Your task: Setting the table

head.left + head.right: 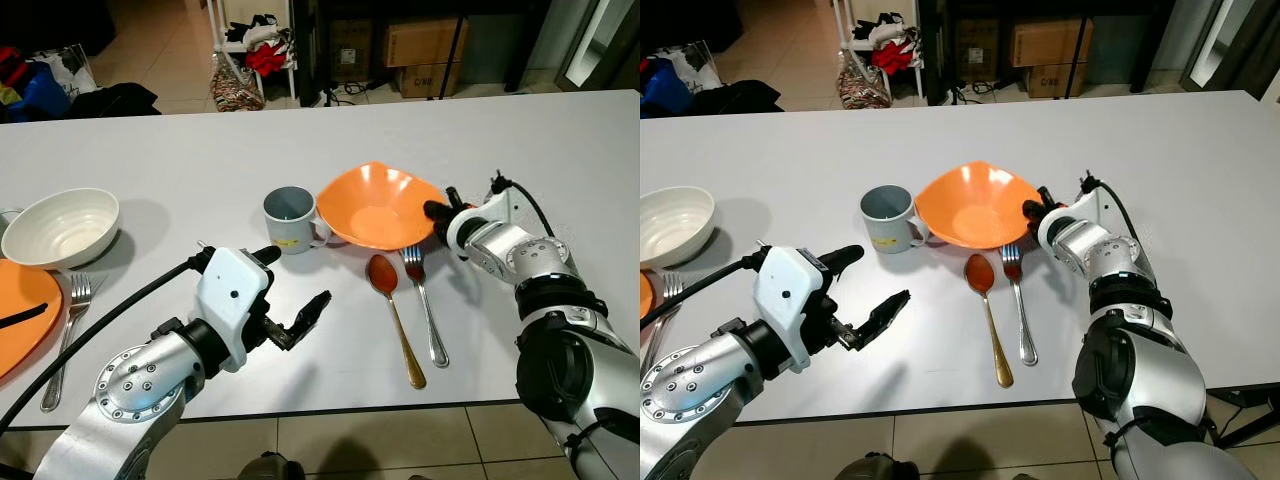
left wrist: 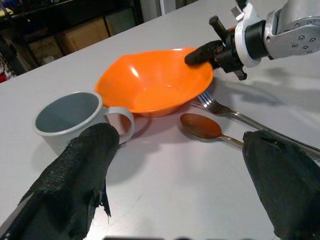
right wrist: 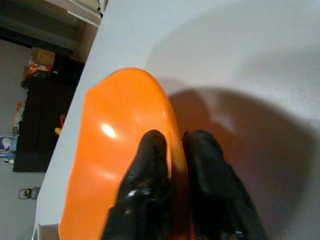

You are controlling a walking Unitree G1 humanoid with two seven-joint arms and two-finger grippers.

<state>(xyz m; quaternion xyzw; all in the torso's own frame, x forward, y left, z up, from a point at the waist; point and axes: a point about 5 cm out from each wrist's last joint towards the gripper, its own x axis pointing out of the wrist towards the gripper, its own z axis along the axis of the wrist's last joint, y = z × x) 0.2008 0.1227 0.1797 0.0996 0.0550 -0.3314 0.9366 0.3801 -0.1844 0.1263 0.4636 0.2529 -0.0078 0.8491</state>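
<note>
An orange bowl (image 1: 375,205) sits mid-table on the white table (image 1: 180,150), with a grey mug (image 1: 289,219) just to its left. My right gripper (image 1: 437,211) is shut on the bowl's right rim; the right wrist view has one finger inside the rim (image 3: 150,165) and one outside. In front of the bowl lie a copper spoon (image 1: 395,315) and a silver fork (image 1: 425,305), handles toward me. My left gripper (image 1: 297,278) hovers open over bare table in front of the mug, nothing between its fingers (image 2: 85,165).
At the far left stand a white bowl (image 1: 62,225), an orange plate (image 1: 20,310) and a second fork (image 1: 68,335). The table's front edge runs just below my left arm. Beyond the table are cardboard boxes (image 1: 425,45) and a rack with clutter (image 1: 255,50).
</note>
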